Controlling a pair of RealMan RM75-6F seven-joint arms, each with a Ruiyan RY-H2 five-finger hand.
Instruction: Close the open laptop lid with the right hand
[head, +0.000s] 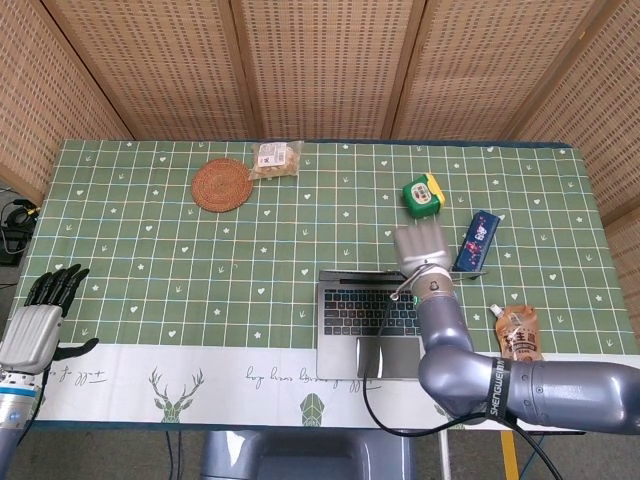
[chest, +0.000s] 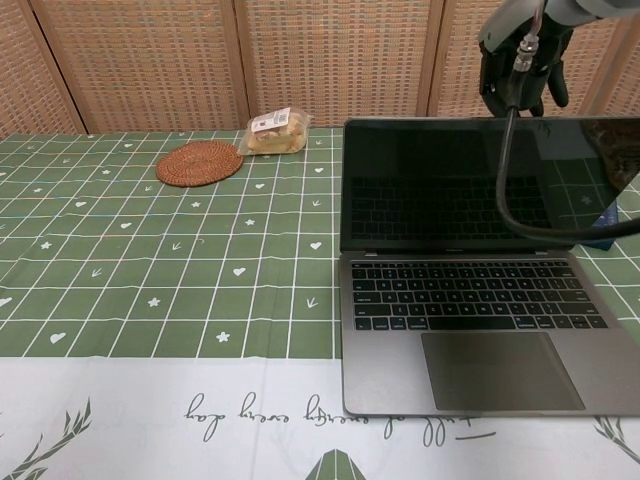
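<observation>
— Where the lid is to be brought down, which way is the laptop (chest: 470, 300) placed from the right robot hand (head: 421, 248)?

— It is set at the near edge of the tabletop (head: 150, 250), toward the robot's right side, with only the front part of its base on the white border of the cloth and its keyboard facing the robot. The right robot hand is seen directly above and just behind the top edge of the lid (chest: 480, 185), so the lid's free edge lies immediately below and in front of the fingers (chest: 498, 75).

— How is the lid's long axis laid out?

— It is run left to right across the robot's front, parallel to the tabletop's near edge. The hinge is placed along the far side of the keyboard, so the closing push is judged to be needed toward the robot and downward.

— Is anything gripped by that robot hand?

— Nothing is seen held; the fingers are hung downward behind the lid's upper edge. Whether the lid is actually touched cannot be told, nor can it be told whether the fingers are spread or curled.

— And the other one?

— The left robot hand (head: 38, 315) is kept well apart at the tabletop's near left corner, fingers apart and empty. The right is by far the nearer.
</observation>
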